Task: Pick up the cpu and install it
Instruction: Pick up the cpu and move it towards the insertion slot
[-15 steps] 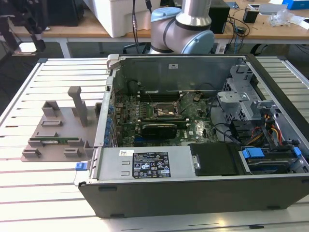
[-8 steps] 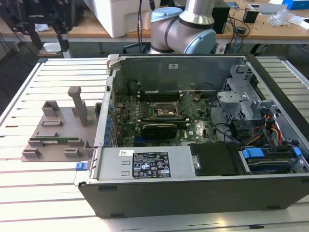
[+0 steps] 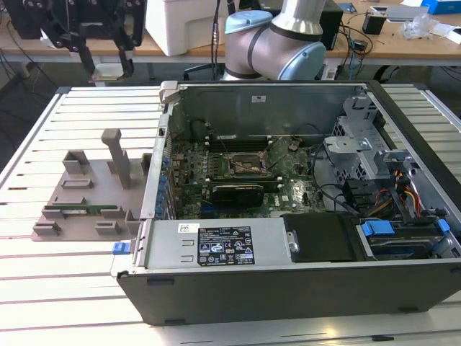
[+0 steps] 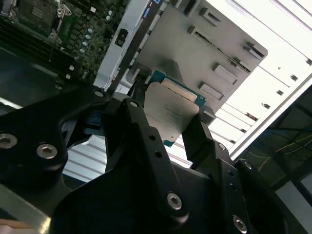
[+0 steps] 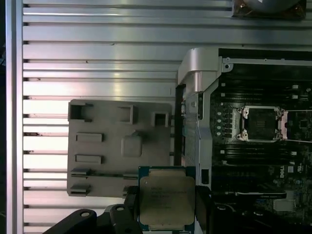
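Now the fingers hold the cpu aloft, tray and case nearby.

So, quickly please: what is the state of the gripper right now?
The gripper: closed, holding the cpu by its edges.

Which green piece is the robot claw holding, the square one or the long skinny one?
The square cpu, silver-topped with a thin green edge, clamped in the gripper. The long memory stick lies in the grey tray.

Showed dull silver metal atop the cpu, matt grey plastic in the holder tray, ribbed shiny aluminium across the table.
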